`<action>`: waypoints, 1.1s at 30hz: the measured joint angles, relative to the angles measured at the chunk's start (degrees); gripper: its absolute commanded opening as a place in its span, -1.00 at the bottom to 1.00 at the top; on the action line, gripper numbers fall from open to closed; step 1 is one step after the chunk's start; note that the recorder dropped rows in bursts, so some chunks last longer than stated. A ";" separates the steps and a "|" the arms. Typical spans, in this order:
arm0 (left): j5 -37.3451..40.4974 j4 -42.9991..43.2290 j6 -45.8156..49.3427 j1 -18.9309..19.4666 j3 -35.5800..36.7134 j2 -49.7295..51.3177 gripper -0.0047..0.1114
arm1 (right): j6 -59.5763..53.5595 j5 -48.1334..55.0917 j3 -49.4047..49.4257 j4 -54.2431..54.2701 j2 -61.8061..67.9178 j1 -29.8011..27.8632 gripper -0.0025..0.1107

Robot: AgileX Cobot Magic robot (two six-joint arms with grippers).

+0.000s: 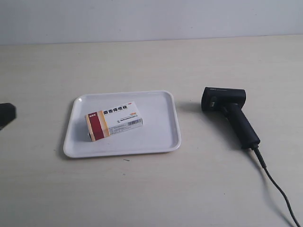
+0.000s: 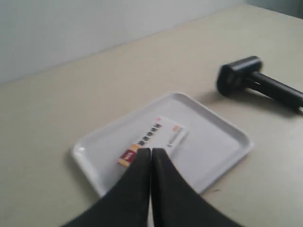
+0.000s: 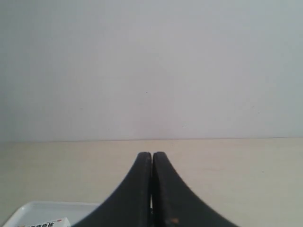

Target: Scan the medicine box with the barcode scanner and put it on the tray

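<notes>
The medicine box [image 1: 114,121] lies flat inside the white tray [image 1: 161,137], its red and tan band toward the tray's left end. The left wrist view shows the same box [image 2: 158,137] and tray [image 2: 222,142] beneath my left gripper [image 2: 151,150], which is shut with nothing in it and held above and apart from the box. The black barcode scanner [image 1: 229,113] rests on the table right of the tray, also in the left wrist view [image 2: 255,82]. My right gripper [image 3: 152,154] is shut and empty, raised over the table, with a tray corner [image 3: 28,210] at the frame's edge.
The scanner's black cable [image 1: 277,189] trails toward the front right corner of the table. A dark part of an arm [image 1: 6,114] shows at the exterior view's left edge. A pale wall stands behind the beige table [image 1: 142,189].
</notes>
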 measured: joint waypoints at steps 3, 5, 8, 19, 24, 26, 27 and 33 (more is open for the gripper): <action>-5.87 -0.40 0.64 3.92 3.57 -11.00 -0.87 | 0.00 0.00 0.00 0.00 0.00 0.00 -0.94; -9.57 -0.65 0.76 6.34 5.18 -17.69 -0.87 | 0.00 0.00 0.00 0.00 0.00 0.00 -0.94; -13.89 -0.65 0.76 9.09 6.07 -24.77 -0.87 | 0.00 0.00 0.00 0.00 0.00 0.00 -0.94; -24.57 51.99 -53.61 10.06 10.44 -36.68 -0.87 | 0.00 0.00 0.00 0.00 0.00 0.00 -0.94; -24.37 92.88 -97.01 10.06 10.55 -36.80 -0.87 | 0.00 0.00 0.00 0.00 0.00 0.00 -0.94; -22.72 98.42 -103.89 10.06 10.55 -36.80 -0.87 | 0.00 0.00 0.00 0.00 0.00 0.00 -0.94; -21.58 100.37 -106.40 10.06 10.55 -36.80 -0.87 | 0.00 0.00 0.00 0.00 0.00 0.00 -0.94; -9.52 102.81 -111.04 10.69 10.55 -36.80 -0.87 | 0.00 0.00 0.00 0.00 0.00 0.00 -0.94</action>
